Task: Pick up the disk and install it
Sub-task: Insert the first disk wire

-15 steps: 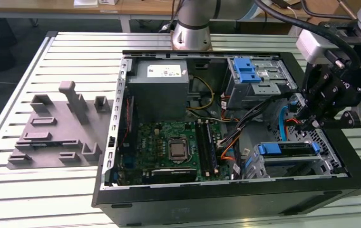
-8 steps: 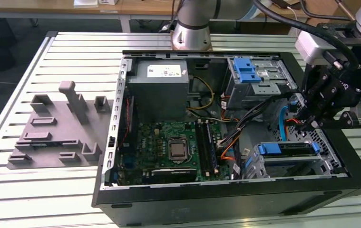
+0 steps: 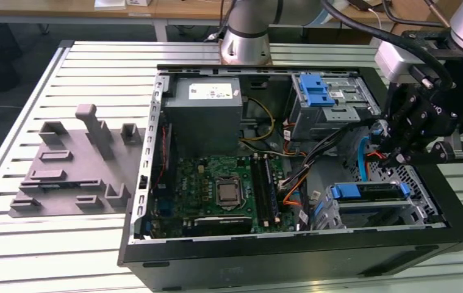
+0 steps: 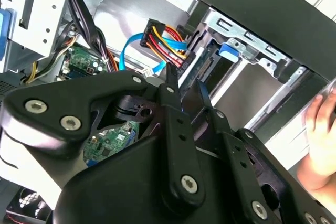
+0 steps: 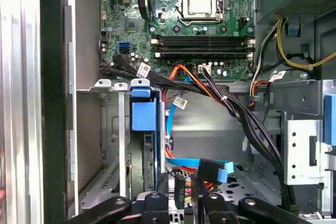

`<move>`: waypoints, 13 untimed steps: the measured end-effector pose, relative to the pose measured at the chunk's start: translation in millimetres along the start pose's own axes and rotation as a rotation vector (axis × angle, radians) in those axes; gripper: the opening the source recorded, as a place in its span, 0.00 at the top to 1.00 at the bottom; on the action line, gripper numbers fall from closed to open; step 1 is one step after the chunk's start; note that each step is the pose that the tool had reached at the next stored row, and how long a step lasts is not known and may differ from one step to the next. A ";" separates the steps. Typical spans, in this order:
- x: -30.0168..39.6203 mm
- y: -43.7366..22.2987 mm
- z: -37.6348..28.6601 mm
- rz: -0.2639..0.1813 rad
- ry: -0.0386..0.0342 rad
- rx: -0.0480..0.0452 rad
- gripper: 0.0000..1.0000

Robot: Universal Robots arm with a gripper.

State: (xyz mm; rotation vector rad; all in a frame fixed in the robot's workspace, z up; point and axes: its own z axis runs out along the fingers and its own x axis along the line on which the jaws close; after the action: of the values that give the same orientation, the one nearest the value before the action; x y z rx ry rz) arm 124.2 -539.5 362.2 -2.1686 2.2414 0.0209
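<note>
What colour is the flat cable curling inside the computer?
Light blue. The flat cable shows best in the first wrist view, curving past the black cable bundle.

Motherboard (image 3: 223,192): green. Claw (image 3: 402,160): black. Disk (image 3: 367,191) carrier frame: blue; flat data cable (image 5: 195,162): light blue; fixture block (image 3: 72,165): grey.
</note>
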 end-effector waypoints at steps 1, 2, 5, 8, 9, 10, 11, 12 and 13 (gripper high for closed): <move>-0.5 0.0 0.6 0.000 0.0001 0.0000 0.69; -0.7 0.0 1.3 0.000 0.0000 0.0000 0.69; -0.7 0.0 3.4 0.001 0.0016 0.0001 0.69; -0.7 0.0 5.0 0.004 0.0021 0.0002 0.69; -0.7 0.0 5.5 0.005 0.0021 0.0002 0.69; -0.7 0.0 6.0 0.007 0.0021 0.0002 0.69; -0.7 0.0 6.5 0.008 0.0021 0.0003 0.69; -0.7 0.0 7.0 0.009 0.0021 0.0003 0.69; -0.6 0.0 7.5 0.010 0.0021 0.0003 0.69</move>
State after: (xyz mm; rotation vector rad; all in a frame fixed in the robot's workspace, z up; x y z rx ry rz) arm 124.3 -538.7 354.7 -2.1582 2.2534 0.0184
